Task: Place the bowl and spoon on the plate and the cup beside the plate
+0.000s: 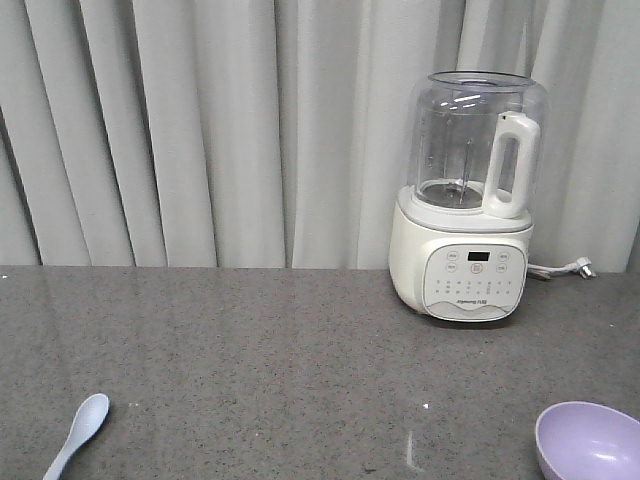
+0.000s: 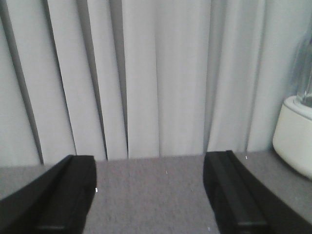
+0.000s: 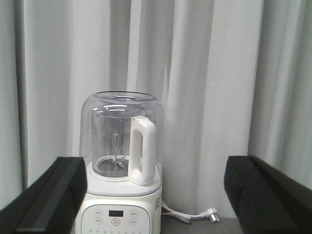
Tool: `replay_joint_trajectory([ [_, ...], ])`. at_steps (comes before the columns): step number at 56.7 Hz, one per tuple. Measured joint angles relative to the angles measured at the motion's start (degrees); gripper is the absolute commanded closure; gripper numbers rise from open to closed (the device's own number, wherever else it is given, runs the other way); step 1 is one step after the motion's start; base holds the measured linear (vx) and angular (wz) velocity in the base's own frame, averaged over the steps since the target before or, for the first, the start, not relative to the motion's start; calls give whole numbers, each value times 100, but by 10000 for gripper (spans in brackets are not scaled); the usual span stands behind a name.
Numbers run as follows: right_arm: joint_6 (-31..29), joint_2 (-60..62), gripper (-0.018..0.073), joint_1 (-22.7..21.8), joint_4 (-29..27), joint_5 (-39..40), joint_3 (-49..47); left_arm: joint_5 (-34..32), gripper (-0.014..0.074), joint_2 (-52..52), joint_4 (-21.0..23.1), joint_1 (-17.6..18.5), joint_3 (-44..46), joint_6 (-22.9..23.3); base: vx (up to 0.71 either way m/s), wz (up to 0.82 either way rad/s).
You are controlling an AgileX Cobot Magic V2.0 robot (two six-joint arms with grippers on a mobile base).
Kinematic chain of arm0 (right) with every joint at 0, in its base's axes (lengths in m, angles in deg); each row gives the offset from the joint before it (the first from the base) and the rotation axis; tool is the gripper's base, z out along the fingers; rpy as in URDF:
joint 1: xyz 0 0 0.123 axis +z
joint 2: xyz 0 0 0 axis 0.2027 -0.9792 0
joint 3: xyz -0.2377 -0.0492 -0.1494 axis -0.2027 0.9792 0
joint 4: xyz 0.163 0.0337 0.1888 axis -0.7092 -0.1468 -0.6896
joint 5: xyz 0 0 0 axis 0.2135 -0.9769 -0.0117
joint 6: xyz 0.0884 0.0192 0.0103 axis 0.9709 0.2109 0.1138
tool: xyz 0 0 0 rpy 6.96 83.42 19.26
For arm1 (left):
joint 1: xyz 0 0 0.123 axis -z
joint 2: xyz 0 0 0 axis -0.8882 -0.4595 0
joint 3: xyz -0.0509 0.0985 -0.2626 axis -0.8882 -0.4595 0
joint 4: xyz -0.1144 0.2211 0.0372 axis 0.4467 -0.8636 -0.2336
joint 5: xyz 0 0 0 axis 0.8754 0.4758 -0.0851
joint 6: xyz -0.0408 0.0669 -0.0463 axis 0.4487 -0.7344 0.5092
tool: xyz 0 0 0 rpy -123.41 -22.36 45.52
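Left gripper point(image 2: 150, 168): fingers spread wide, nothing between, only table point(image 2: 146, 195) and curtain point(image 2: 165, 73) ahead. Right gripper point(image 3: 156, 168): same, spread wide and empty, aimed at the blender point(image 3: 122, 161).

Front view: spoon point(image 1: 80, 428) at the near-left of the table, scoop end away, handle cropped by the bottom edge. Bowl point(image 1: 590, 442) at the near-right corner, upright, partly cropped. Well apart from each other. Plate and cup not visible in any view, position unknown.

Likely failure points:
- No plate in sight, so no drop target yet. Risky to commit to a grasp before locating it.
- Spoon low and flat on a hard table: probable fingertip scrape, or a sideways skid instead of a lift. Better across the handle than the scoop.
- Bowl wall curved and smooth: rim pinch prone to slip or tilt on lift.
- Blender tall, at the far right of the table behind the bowl's side, power plug point(image 1: 580, 267) loose on the table at its right: possible knock or snag from a wide right-arm swing.

Materials and shapes:
- Bowl: lavender, matte, plastic-looking, round with a thin rim.
- Spoon: pale blue-white, short, rounded soup-type scoop.
- Table: grey speckled stone-look, slightly glossy, probably low friction.
- Blender: clear domed jar with blades inside, white loop handle, cream base with button panel and small display.
- Curtain: pale grey, heavy vertical folds.
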Motion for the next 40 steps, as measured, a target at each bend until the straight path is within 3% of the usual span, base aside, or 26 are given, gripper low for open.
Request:
replay_joint_trajectory([
  [11, 0, 0, -119, 0, -13, 0, 0, 2010, 1, -343, -35, 0, 0, 10, 0, 0],
  [18, 0, 0, -85, 0, -13, 0, 0, 2780, 19, -1093, -197, 0, 91, 10, 0, 0],
  [40, 0, 0, 10, 0, -13, -96, 0, 3515, 20, -3259, -231, 0, 967, 10, 0, 0],
])
